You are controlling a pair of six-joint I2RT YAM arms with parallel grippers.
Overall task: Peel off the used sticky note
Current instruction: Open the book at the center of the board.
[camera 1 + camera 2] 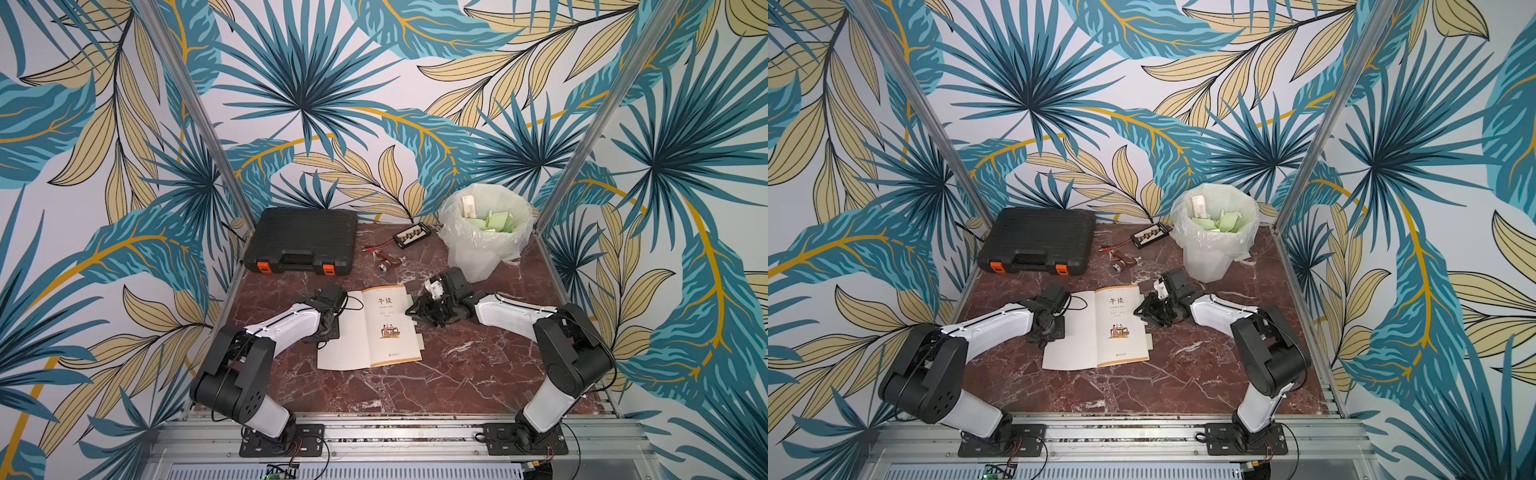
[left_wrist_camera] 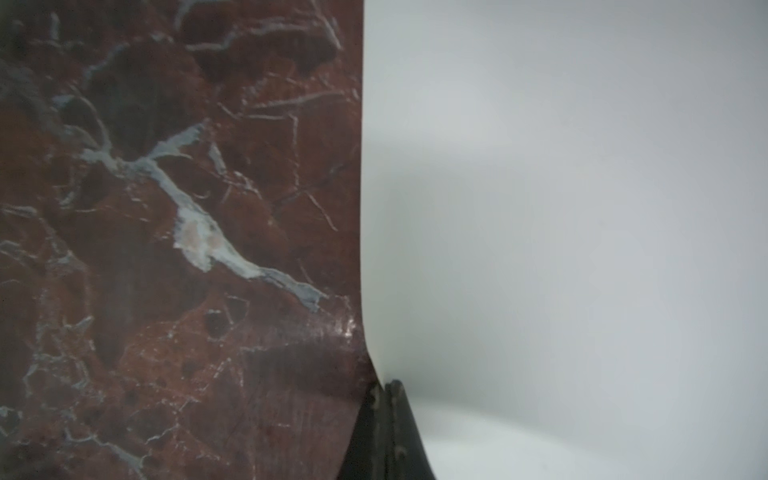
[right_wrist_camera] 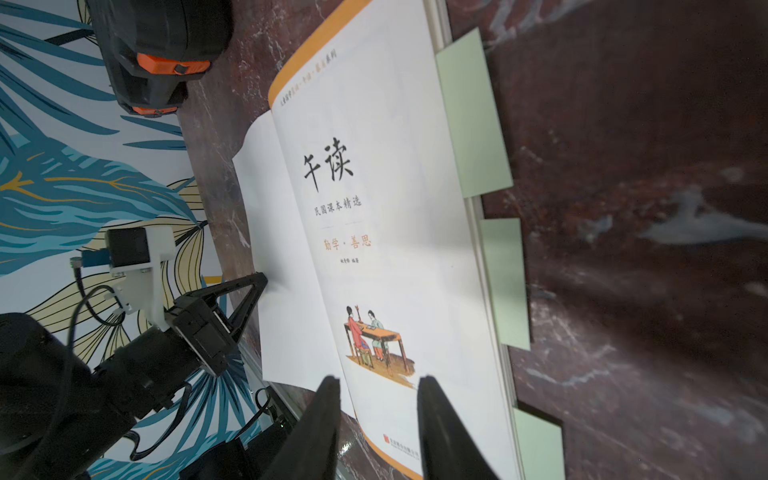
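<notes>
Where the open white paperback book (image 3: 374, 257) ends on the side of the right gripper (image 3: 379, 380), three pale green rectangular paper sticky notes (image 3: 473, 112) stick out past the page edge over the red-brown, white-veined marble tabletop (image 3: 623, 208). They are spaced along that edge and all are attached. One sticky note tab (image 1: 421, 343) shows in a top view, near that gripper, on its arm-base side.

Right gripper: black fingers (image 3: 328, 399) stand moderately apart, with the printed page, a corner of the blank leaf and some tabletop visible through the gap. It holds nothing. In both top views the right gripper (image 1: 412, 309) (image 1: 1138, 309) sits at the book's outer edge. Contact with the paper cannot be told.

Book: orange-bordered title page, black Chinese characters, small drawing of two figures at a table. It lies flat between the two grippers, with its blank white leaf toward the left gripper (image 2: 386, 399).

Left gripper: fingers closed together, tip down at the outer edge of the blank leaf, which curls up there. Paper is pinched between them. The right wrist view shows the same left gripper (image 3: 259, 282) meeting the leaf.

Beyond the left gripper: black plastic tool case (image 1: 303, 241) with orange latches. Beyond the right gripper: white waste bin (image 1: 473, 266) lined with a translucent bag, green paper scraps inside. Between case and bin: small black connector board (image 1: 411, 235) with red leads.
</notes>
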